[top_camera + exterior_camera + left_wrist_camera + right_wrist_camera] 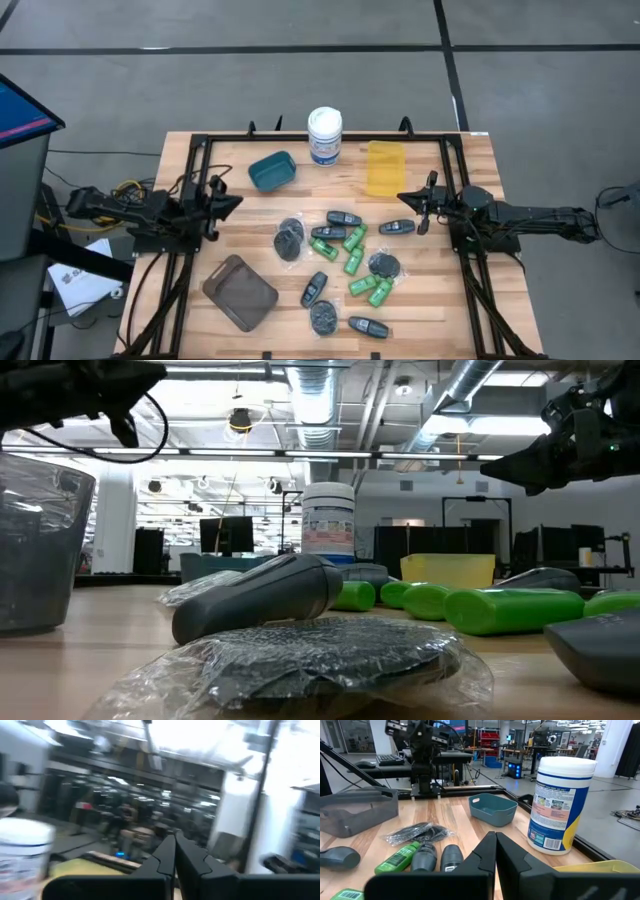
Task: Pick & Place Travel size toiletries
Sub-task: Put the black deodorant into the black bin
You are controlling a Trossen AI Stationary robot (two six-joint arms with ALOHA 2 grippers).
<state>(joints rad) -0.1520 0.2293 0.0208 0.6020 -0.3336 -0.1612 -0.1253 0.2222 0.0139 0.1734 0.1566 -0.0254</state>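
Travel toiletries lie scattered on the middle of the wooden table: several bright green mini bottles [354,262], dark oblong mini bottles [343,218] and round dark pieces in clear wrap [289,240]. In the low view a wrapped piece [310,660] and a dark bottle [262,595] lie nearest. My left gripper [236,203] is shut and empty at the table's left side, above the table. My right gripper [402,199] is shut and empty at the right side, well above the table. Both wrist views show the fingers closed together [175,851] [495,845].
A teal bin [271,171], a tall white canister with blue label [324,135] and a yellow container [385,168] stand along the far edge. A brown-grey container [240,291] sits at the near left. A black frame [200,145] borders the table.
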